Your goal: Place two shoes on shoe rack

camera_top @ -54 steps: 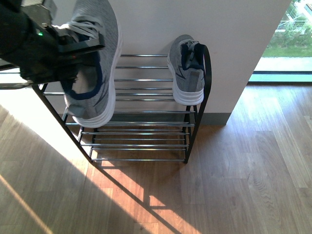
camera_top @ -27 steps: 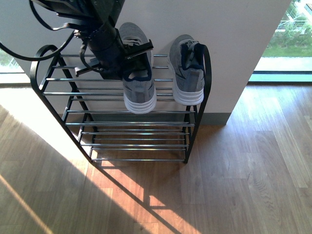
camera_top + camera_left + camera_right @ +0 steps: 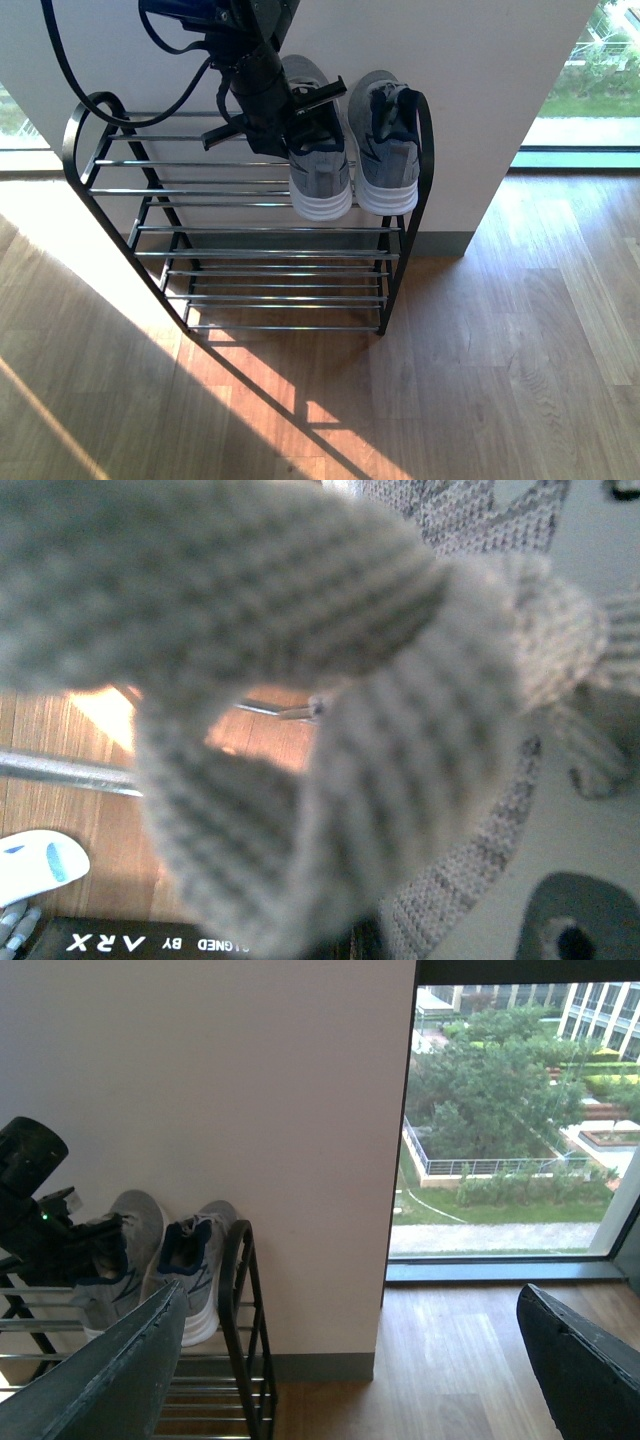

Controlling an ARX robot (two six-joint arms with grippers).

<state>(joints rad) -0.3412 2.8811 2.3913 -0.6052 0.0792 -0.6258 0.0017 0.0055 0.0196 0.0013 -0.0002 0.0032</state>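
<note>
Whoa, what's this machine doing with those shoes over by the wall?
It is a two-armed robot putting shoes on a shoe rack. Its left end effector grips a grey sneaker by the collar and holds it at the rack's top tier, heel outward, close beside a matching sneaker that already sits there. It has not let go yet. The right end effector hangs open off to the side, holding nothing.
</note>
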